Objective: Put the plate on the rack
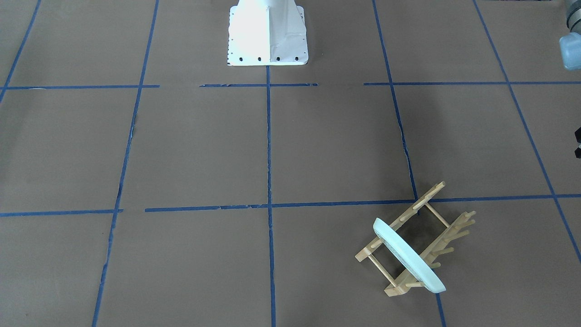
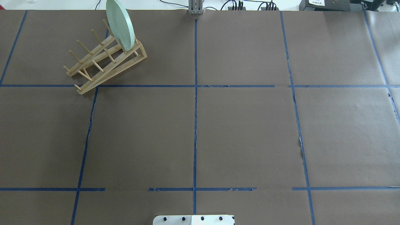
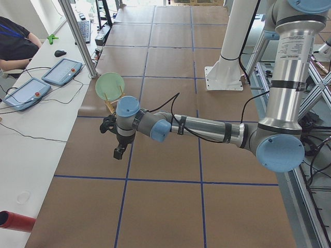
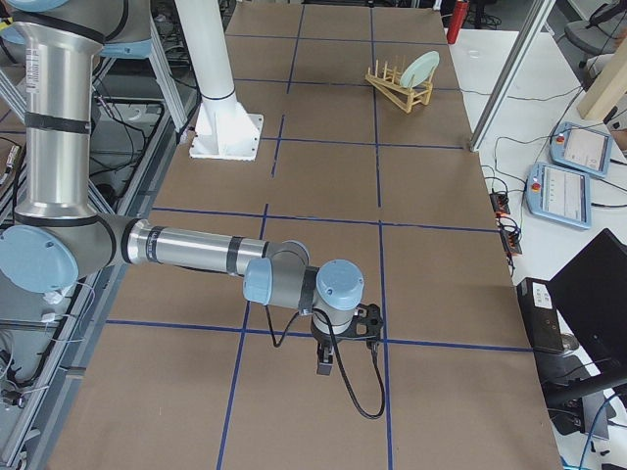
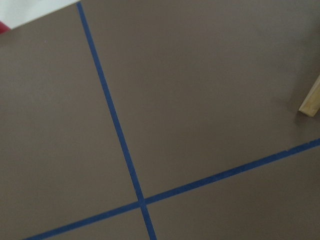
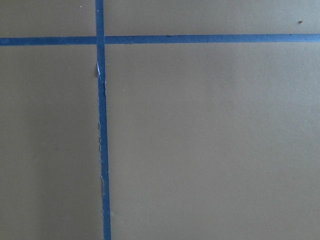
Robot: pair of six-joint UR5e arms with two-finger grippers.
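The pale mint-green plate (image 2: 120, 25) stands on edge between the pegs at one end of the bamboo rack (image 2: 109, 73), at the table's far left. Both show in the front view, plate (image 1: 408, 256) and rack (image 1: 422, 202), and small in the side views, plate (image 3: 109, 86) and rack. A rack corner (image 5: 311, 100) shows in the left wrist view. My left gripper (image 3: 119, 153) hangs over bare table, apart from the rack; it is open. My right gripper (image 4: 324, 367) hangs over the table's far right end, open.
The white robot base (image 1: 268, 41) stands at the table's near middle edge. Blue tape lines grid the brown table. An operator (image 3: 15, 44) sits by two teach pendants (image 3: 62, 71) beyond the table's far edge. A metal post (image 3: 77, 36) stands near the rack.
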